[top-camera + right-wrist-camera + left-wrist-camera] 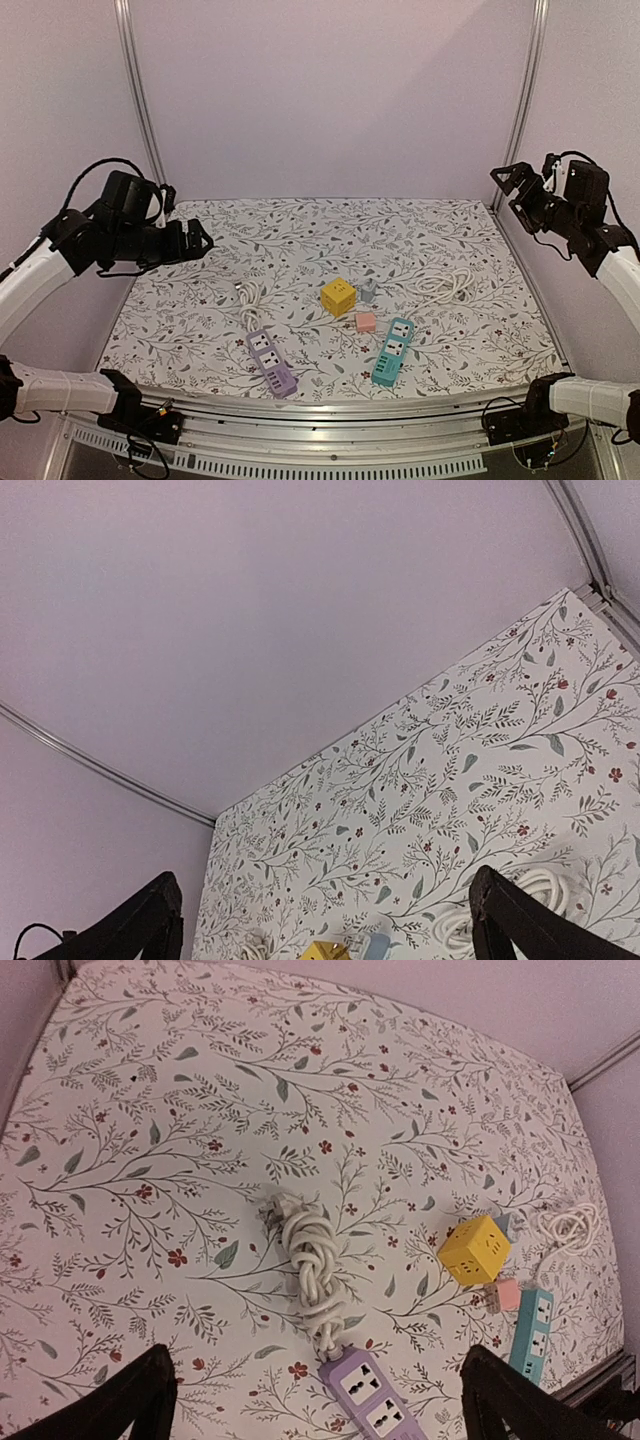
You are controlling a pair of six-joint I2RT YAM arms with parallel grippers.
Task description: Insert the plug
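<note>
A purple power strip point(272, 363) lies near the front of the table, its white cord point(248, 300) bundled behind it and ending in a plug point(268, 1215). A teal power strip point(393, 351) lies to its right with a loose white cord point(445, 287). Between them sit a yellow cube socket point(337, 296), a grey-blue adapter point(369, 291) and a small pink adapter point(365, 322). My left gripper point(200, 240) is open and empty, high over the table's left side, looking down on the purple strip point(372, 1400). My right gripper point(510, 185) is open and empty, raised at the far right.
The table carries a floral cloth point(300, 230). Lilac walls with metal frame posts point(140, 100) close the back and sides. A metal rail point(330, 410) runs along the near edge. The right wrist view shows the yellow cube point(322, 950) and the loose cord point(500, 905) at its bottom.
</note>
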